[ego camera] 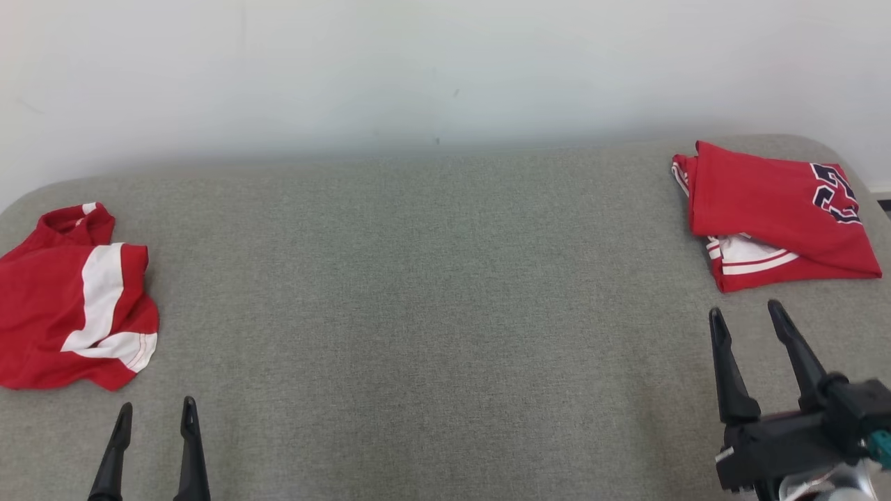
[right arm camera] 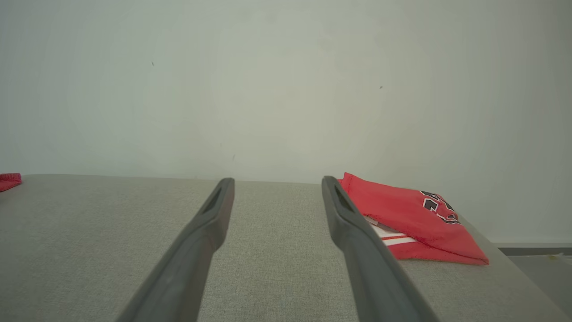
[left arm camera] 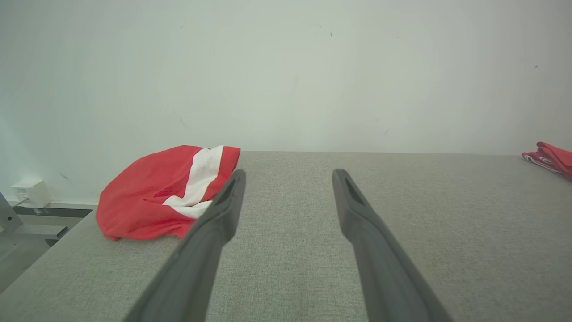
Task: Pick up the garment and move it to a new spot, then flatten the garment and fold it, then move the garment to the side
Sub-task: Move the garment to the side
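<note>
the wide middle of the grey fabric-covered table (ego camera: 431,292) lies bare between two red pieces, from the near side to the far edge where it meets the wall (ego camera: 418,69); the far corners are rounded. the left end effector (ego camera: 156,405) hovers low at the near left, fingers spread with nothing between them, just inward of the crumpled garment (ego camera: 49,306). the right end effector (ego camera: 745,309) is likewise spread and empty, its tips just short of the folded jersey (ego camera: 766,209), not touching it. the crumpled garment is red with a broad white band, bunched in a loose heap at the table's left edge (left arm camera: 147,197). the folded jersey, red with white trim and a dark number, lies flat by the far right corner (right arm camera: 393,210). the wall is plain and pale with a few small marks; a small white box (left arm camera: 31,192) sits low against it past the left edge.
</note>
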{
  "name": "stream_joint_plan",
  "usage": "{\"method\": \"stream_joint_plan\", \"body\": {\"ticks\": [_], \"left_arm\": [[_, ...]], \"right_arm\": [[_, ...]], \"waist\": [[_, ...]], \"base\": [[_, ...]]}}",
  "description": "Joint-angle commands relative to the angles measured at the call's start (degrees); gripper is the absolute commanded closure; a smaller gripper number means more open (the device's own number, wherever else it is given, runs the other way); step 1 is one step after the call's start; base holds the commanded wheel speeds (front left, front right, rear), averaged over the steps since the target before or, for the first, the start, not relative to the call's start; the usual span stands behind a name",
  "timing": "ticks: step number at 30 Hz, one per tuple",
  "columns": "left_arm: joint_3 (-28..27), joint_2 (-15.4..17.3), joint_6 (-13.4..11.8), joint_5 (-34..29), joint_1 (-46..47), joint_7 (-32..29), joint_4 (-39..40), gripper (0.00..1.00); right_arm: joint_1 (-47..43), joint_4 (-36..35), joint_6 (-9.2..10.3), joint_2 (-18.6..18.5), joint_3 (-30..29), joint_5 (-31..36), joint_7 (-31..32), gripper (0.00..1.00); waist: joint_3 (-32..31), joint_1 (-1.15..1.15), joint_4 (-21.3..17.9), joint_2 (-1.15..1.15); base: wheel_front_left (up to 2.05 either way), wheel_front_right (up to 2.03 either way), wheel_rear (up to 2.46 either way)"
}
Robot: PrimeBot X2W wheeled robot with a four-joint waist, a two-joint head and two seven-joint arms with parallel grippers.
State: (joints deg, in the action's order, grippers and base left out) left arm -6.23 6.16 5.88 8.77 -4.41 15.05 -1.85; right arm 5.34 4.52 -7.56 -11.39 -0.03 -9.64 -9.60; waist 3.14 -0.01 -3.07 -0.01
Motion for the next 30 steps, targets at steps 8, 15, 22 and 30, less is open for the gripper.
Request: {"method": "stream_joint_plan", "body": {"ticks": [8, 15, 22, 30], "left_arm": [[0.0, -0.7, 0.2, -0.2, -1.8, 0.2, -1.9, 0.00], [0.1, -0.8, 0.4, 0.1, -2.8, 0.2, -3.7, 0.00], [0.5, -0.9, 0.5, 0.1, -2.8, 0.2, -4.9, 0.00], [1.2, -0.6, 0.7, 0.3, -1.7, 0.2, -6.1, 0.00]], "right_arm": [[-8.3, -4.0, 0.17, 3.2, -1.4, -0.2, -1.2, 0.00], [-11.6, -3.9, 0.17, 4.6, -1.5, -0.3, -1.8, 0.00], [-12.4, -2.5, 0.17, 5.3, -1.0, -0.7, -2.5, 0.00], [-12.5, -0.6, 0.17, 5.6, -0.5, -1.3, -3.1, 0.00]], "waist": [[-1.9, 0.01, 1.1, 0.01], [-2.9, 0.01, 1.3, 0.01], [-3.5, 0.01, 2.1, 0.01], [-3.8, 0.01, 3.1, 0.01]], "base": [[0.00, 0.00, 0.00], [0.00, 0.00, 0.00], [0.00, 0.00, 0.00], [0.00, 0.00, 0.00]]}}
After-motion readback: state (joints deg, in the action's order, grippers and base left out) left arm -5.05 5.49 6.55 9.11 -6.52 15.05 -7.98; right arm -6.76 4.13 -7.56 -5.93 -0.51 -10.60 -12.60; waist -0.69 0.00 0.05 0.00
